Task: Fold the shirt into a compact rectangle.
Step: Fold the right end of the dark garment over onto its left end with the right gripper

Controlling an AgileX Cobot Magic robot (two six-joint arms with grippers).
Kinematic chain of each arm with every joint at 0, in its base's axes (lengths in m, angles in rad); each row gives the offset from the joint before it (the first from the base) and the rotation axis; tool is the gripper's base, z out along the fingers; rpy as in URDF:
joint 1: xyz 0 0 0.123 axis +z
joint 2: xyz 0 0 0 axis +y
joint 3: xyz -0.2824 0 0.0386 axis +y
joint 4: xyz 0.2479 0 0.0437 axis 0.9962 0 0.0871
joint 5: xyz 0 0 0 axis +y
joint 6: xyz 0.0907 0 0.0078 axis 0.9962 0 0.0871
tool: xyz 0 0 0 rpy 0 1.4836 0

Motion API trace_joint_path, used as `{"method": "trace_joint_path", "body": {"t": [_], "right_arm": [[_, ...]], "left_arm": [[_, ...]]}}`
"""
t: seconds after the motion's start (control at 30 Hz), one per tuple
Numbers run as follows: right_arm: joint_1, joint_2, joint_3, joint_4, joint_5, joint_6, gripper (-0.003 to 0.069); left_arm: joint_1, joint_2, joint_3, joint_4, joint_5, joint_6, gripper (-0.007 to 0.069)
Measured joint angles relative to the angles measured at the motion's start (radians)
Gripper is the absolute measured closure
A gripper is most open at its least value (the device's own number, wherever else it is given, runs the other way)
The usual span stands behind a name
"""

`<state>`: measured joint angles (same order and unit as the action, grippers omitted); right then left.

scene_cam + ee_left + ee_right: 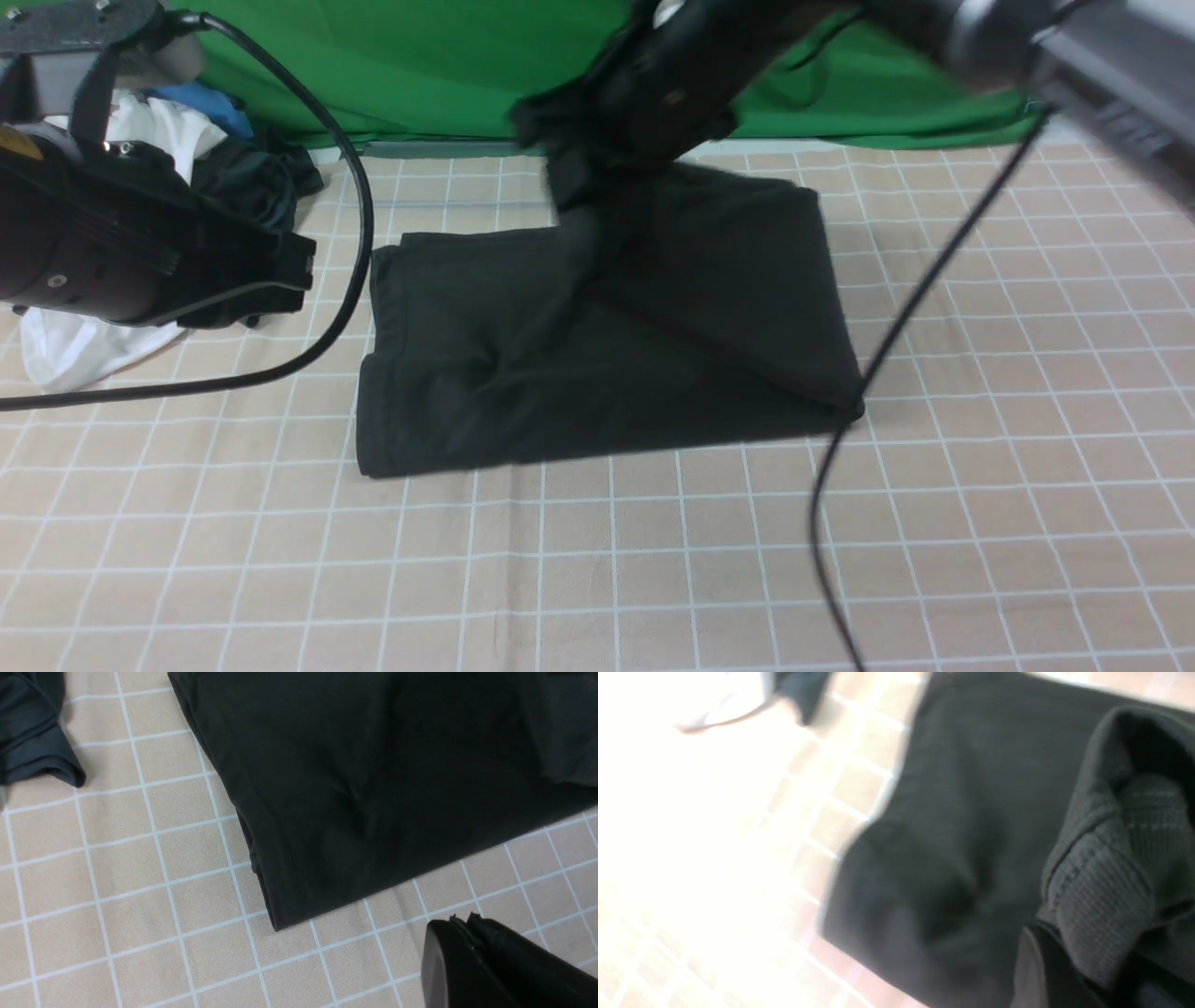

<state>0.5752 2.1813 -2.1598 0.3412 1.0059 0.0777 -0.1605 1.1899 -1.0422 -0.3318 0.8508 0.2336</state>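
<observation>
The charcoal-black shirt lies folded into a rough rectangle mid-table on the checked cloth. My right gripper hangs over its far middle, shut on a pinch of fabric that rises in a taut ridge from the flat part. In the right wrist view the shirt's ribbed collar is clamped in the right gripper, with the flat shirt below. My left gripper is shut and empty, hovering off the shirt's near left corner. The left arm stays at the left.
A white garment, a dark grey-teal garment and a blue piece are piled at the back left. The dark garment's edge shows in the left wrist view. Black cables hang over the table. A green backdrop closes the far side.
</observation>
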Motion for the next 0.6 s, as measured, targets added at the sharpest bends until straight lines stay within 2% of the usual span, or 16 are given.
{"method": "trace_joint_path", "body": {"t": [0.17, 0.4, 0.47, 0.6], "right_arm": [[0.063, 0.112, -0.050, 0.036, -0.072, 0.024, 0.0565], [0.092, 0.212, -0.056, 0.131, -0.199, 0.026, 0.0549], [0.099, 0.235, -0.056, 0.158, -0.246, 0.028, 0.0482], [0.111, 0.244, -0.058, 0.183, -0.271, 0.013, 0.0273]], "left_arm": [[0.000, 0.000, 0.000, 0.000, 0.000, -0.002, 0.0606], [0.000, 0.000, 0.000, 0.000, -0.007, -0.002, 0.0606], [0.000, 0.000, 0.000, 0.000, -0.008, -0.002, 0.0606], [0.000, 0.000, 0.000, 0.000, -0.008, -0.002, 0.0606]]}}
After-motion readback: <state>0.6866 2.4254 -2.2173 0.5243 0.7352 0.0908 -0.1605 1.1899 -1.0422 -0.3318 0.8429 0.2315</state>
